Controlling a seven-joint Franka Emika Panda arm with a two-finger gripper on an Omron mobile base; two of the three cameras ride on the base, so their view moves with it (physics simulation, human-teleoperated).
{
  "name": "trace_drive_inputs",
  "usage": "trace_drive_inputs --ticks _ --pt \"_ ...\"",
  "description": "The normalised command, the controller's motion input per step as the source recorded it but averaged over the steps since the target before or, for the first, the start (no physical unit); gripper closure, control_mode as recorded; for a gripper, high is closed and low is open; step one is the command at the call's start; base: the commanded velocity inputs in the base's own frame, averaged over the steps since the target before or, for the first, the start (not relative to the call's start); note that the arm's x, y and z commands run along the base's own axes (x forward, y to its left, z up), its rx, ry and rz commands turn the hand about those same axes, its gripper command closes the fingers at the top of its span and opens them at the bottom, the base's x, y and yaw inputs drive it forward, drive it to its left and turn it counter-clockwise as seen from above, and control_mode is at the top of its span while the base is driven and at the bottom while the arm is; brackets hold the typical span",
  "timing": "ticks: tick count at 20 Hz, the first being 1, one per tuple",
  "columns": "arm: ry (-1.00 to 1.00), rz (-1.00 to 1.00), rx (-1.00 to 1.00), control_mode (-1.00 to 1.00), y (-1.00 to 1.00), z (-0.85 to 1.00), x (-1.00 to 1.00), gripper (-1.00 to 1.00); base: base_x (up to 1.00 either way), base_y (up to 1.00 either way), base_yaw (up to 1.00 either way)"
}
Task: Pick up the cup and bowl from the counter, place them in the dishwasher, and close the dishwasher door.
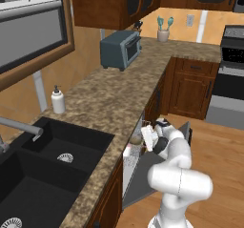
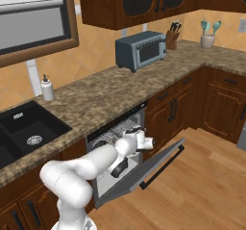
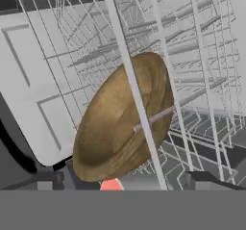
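The bowl [image 3: 122, 121], tan-brown and shallow, sits tilted on its edge inside the dishwasher [image 2: 115, 142], crossed in my hand view by the grey wires of the rack [image 3: 202, 56], so I judge it is in among the tines rather than on the counter [image 1: 114, 93]. A small patch of pinkish red [image 3: 111, 185] shows just below the bowl at the bottom of my hand view (it may be the rim of the cup, but I cannot tell for sure). From the left base view a tan round shape [image 1: 136, 139] and a pinkish one [image 1: 127, 150] lie at the mouth of the dishwasher, close beside my hand. My gripper [image 2: 120, 167] reaches down into the open machine; whether my fingers are spread or pressed on anything I cannot tell, since the tips are hidden. The speckled granite counter carries no cup or bowl that I can see; on it stand a white soap bottle [image 1: 58, 100] by the black sink [image 1: 57, 148] and a grey toaster oven [image 1: 120, 49] further along. The dishwasher door [image 2: 144, 169], a flat dark grey panel, hangs lowered and open over the wood floor. My judgement: the bowl is placed, the cup probably too, and what remains is to withdraw my arm and swing the door up shut.
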Motion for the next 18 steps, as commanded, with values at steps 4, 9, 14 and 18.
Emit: trace_drive_inputs --ticks 4,9,14,18 --pt "0.19 0.10 0.34 -1.00 0.88 -0.14 0.00 -1.00 0.00 0.00 0.00" --pt "0.08 -0.01 0.24 -1.00 -0.23 0.66 -0.16 -1.00 0.00 0.00 0.00" --pt "0.00 0.00 -0.04 -1.00 -0.67 0.90 -0.66 -1.00 0.00 0.00 0.00" --pt "-0.08 0.06 -0.12 -1.00 -0.62 0.59 -1.00 -1.00 0.00 0.00 0.00"
